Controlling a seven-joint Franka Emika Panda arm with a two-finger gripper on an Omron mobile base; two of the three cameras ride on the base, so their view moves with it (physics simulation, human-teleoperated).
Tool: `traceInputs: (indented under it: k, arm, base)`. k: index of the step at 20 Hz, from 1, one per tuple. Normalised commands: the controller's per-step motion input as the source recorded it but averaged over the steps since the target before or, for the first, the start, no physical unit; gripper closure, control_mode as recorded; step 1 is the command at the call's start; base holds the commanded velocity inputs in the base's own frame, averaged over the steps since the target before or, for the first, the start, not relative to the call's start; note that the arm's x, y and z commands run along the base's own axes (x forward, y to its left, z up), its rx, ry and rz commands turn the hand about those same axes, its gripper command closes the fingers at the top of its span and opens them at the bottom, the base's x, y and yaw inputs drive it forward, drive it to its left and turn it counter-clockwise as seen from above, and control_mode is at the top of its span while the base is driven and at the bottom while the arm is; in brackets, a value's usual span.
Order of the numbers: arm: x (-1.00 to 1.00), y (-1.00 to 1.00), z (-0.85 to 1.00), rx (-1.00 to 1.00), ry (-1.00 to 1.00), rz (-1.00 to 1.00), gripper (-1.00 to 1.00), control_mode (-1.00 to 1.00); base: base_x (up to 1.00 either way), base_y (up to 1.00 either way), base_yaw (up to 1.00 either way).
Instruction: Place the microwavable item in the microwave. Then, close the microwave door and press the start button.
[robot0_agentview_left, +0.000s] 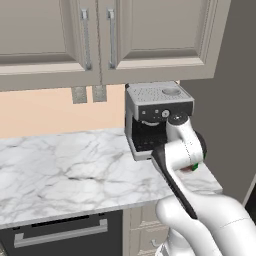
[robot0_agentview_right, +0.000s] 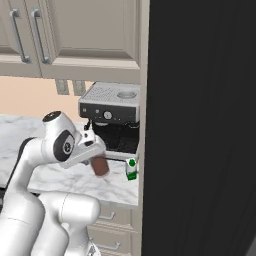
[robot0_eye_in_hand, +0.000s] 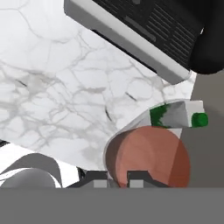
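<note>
Tool (robot0_agentview_right: 98, 161) tight around cup (robot0_agentview_right: 101, 167)

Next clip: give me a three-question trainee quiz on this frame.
1. True or false: the fingers are shut on the cup.
2. What stands right beside the cup? A) green-topped white item B) kettle C) toaster
3. Which appliance sits on the marble counter behind them?

Key: 1 true; 2 A; 3 the coffee machine.
</note>
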Motion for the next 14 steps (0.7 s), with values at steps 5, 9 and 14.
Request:
traceInputs:
  k: [5, 9, 14]
  arm:
    - [-0.16, 0.55, 0.9, 0.0, 0.0, 0.23, 1.0, -1.0]
    - [-0.2, 0.24, 0.98, 0.0, -0.06, 0.15, 1.0, -1.0]
    - [-0.31, 0.0, 0.71, 0.0, -0.05, 0.01, 1.0, -1.0]
  base:
    - [0.0, 0.0, 0.0]
    - [0.0, 0.0, 0.0]
    - [0.0, 0.0, 0.0]
